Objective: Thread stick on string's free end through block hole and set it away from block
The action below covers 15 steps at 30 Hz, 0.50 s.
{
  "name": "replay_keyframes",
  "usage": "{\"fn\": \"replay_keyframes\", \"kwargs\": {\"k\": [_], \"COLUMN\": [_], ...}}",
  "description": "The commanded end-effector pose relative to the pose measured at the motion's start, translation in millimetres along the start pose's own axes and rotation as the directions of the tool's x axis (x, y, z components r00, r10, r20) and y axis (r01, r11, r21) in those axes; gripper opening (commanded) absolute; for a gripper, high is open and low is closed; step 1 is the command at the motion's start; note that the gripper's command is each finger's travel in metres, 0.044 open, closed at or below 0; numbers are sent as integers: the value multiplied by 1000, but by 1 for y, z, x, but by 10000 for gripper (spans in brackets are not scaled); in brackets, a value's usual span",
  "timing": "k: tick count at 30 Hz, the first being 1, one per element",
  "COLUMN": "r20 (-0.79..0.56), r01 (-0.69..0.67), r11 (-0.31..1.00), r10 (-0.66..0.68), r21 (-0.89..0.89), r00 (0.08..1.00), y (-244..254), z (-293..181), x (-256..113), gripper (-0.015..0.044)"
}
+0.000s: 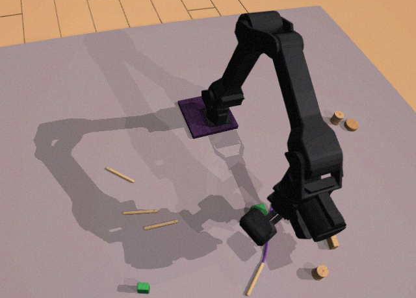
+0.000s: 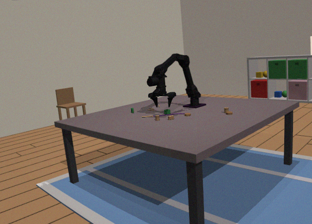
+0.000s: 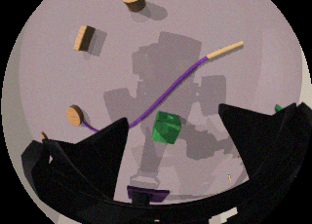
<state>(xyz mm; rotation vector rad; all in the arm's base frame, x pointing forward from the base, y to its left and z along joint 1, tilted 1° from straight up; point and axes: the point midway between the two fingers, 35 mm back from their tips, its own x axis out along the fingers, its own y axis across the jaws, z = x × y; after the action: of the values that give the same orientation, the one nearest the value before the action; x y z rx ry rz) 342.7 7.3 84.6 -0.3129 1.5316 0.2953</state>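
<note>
The grey-mauve table (image 1: 50, 87) (image 2: 176, 135) (image 3: 44, 63) spreads out beneath the hand, and the black WidowX arm (image 1: 295, 87) (image 2: 187, 72) arches over it. The gripper (image 1: 275, 217) (image 2: 163, 107) (image 3: 175, 115) points down above the tabletop, its fingers spread wide with nothing between them. The dark purple base plate (image 1: 194, 131) (image 2: 186, 106) (image 3: 163, 195) is well apart from it. A purple string (image 1: 265, 252) (image 2: 173, 113) (image 3: 168, 93) curves beneath it, outside the hole of any block as far as shows. The thin wooden stick (image 1: 255, 278) (image 2: 147, 116) (image 3: 225, 50) on the string's end lies on the table beyond the fingers, on the side away from the base. Three loose sticks (image 1: 160, 224) lie well apart from the hand. The faceted green block (image 1: 259, 208) (image 2: 166, 112) (image 3: 166, 128) sits on the table below the finger gap; its hole cannot be made out. An oblong wooden block (image 1: 332, 241) (image 2: 170, 117) (image 3: 84, 38) and a wooden cylinder (image 1: 320, 272) (image 2: 157, 117) (image 3: 134, 0) stand beyond the gripper, while the round wooden button (image 2: 187, 114) (image 3: 75, 115) lies near one finger's side.
</note>
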Motion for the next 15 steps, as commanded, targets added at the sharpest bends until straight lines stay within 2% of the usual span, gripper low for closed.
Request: {"fn": "replay_keyframes", "kwargs": {"k": [1, 8, 15], "r20": [-2, -5, -5], "r01": [1, -3, -3], "r11": [665, 375, 367], "r10": [-4, -3, -3], "r21": [-747, -927, -930], "r00": [1000, 1000, 1000], "y": [9, 12, 12], "z": [-27, -36, -36], "x": [-2, -3, -3], "gripper": [440, 440, 440]}}
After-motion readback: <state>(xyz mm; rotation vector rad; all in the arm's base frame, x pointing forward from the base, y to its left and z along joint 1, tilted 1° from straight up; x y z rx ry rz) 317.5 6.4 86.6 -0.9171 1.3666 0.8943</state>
